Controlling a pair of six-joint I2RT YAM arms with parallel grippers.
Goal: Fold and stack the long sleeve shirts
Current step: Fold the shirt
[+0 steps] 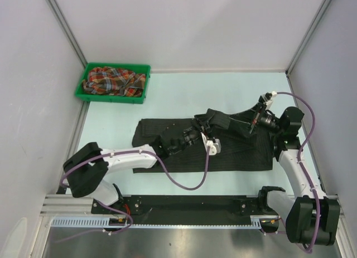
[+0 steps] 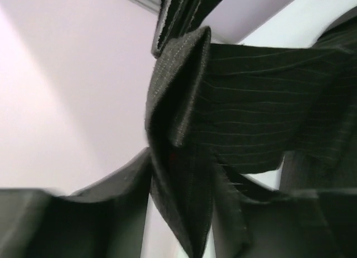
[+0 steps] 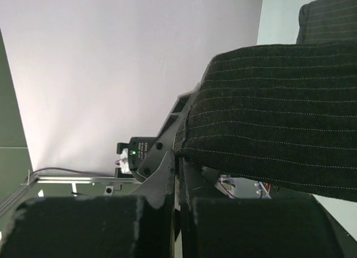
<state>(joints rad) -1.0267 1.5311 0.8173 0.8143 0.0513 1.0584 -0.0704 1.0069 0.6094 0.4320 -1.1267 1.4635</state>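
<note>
The black pinstriped shirt (image 1: 240, 152) lies spread across the middle of the table, with its upper edge lifted between my two grippers. My left gripper (image 1: 207, 123) is closing on a bunched fold of it (image 2: 178, 157), held above the table. My right gripper (image 1: 257, 120) is shut on the shirt's edge (image 3: 268, 124) at the right, also raised. The cloth stretches between them. The plaid shirt (image 1: 114, 81) lies crumpled in the green bin (image 1: 88, 77) at the back left.
White walls close in the table on the left, back and right. A metal rail (image 1: 167, 205) runs along the near edge between the arm bases. The left arm lies over the shirt's left part.
</note>
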